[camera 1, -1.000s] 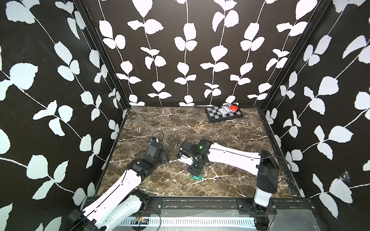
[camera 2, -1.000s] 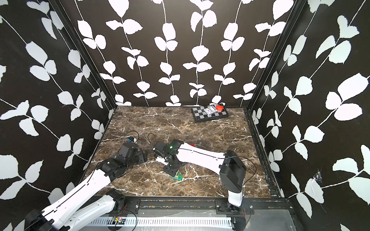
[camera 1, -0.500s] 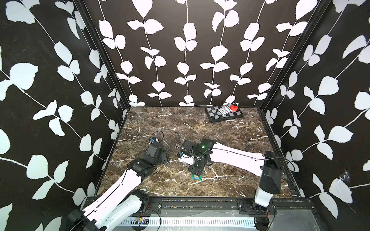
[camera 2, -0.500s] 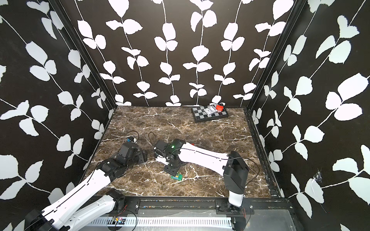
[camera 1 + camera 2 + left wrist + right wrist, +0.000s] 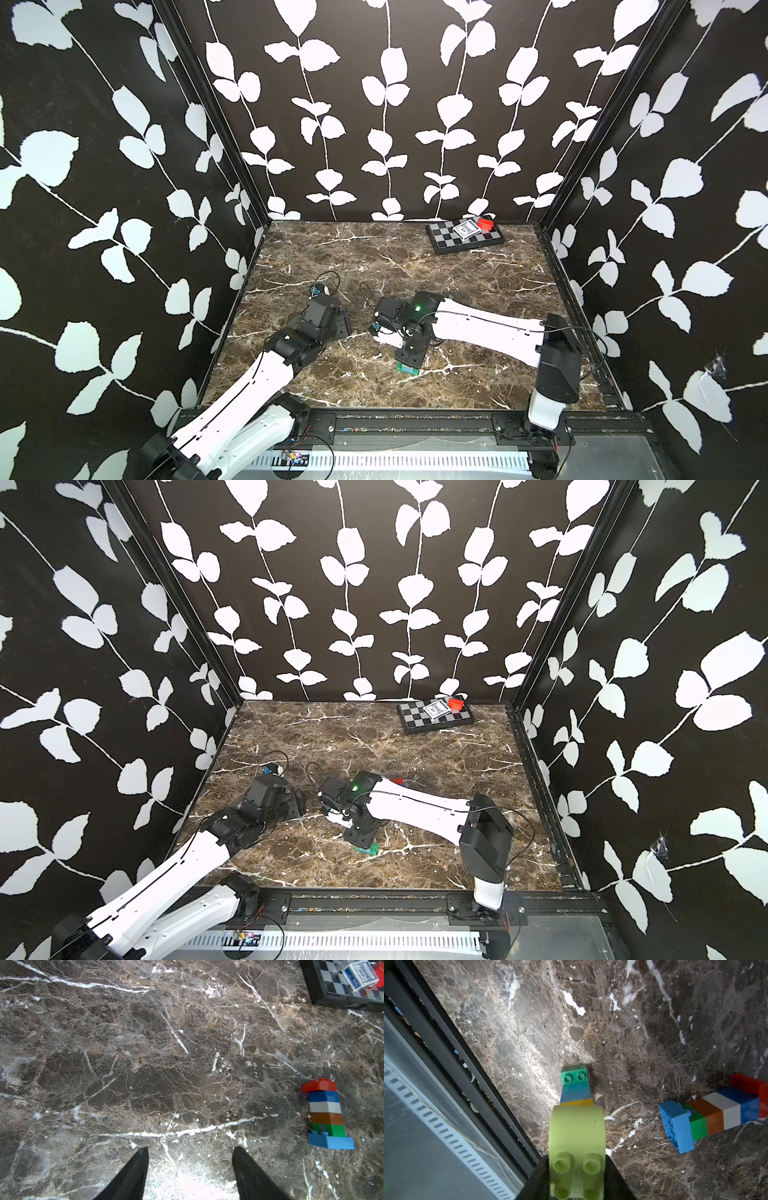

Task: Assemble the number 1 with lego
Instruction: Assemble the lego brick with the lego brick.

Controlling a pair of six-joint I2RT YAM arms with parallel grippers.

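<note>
Nearest to the front rail (image 5: 415, 417), about in the middle of the marble table (image 5: 374, 257), I see a small lego stack (image 5: 576, 1086). It has a green brick with two studs showing, then a blue layer and a yellow layer.

The right gripper (image 5: 576, 1169) is directly over this stack. It is closing on a lime-green brick (image 5: 576, 1136), with its jaws on the two sides of the brick but not yet gripping it. In the right wrist view the lime-green brick covers part of the yellow layer, and I cannot tell if the two are touching. In a top view only the green edge of the stack (image 5: 408, 369) comes out from under the gripper.

A little farther, a longer lego tower (image 5: 716, 1113) lies on its side on the marble, apart from the small stack. Its layers are light blue, green, orange, white, blue and red. The right arm hides most of it in both top views.

To the left of the tower is the left gripper (image 5: 190, 1148). Its jaws are released and spread apart, with only bare marble between them.

At the far right stands a chessboard (image 5: 465, 242), with a card box (image 5: 464, 230) and a red block (image 5: 484, 225) on it.
</note>
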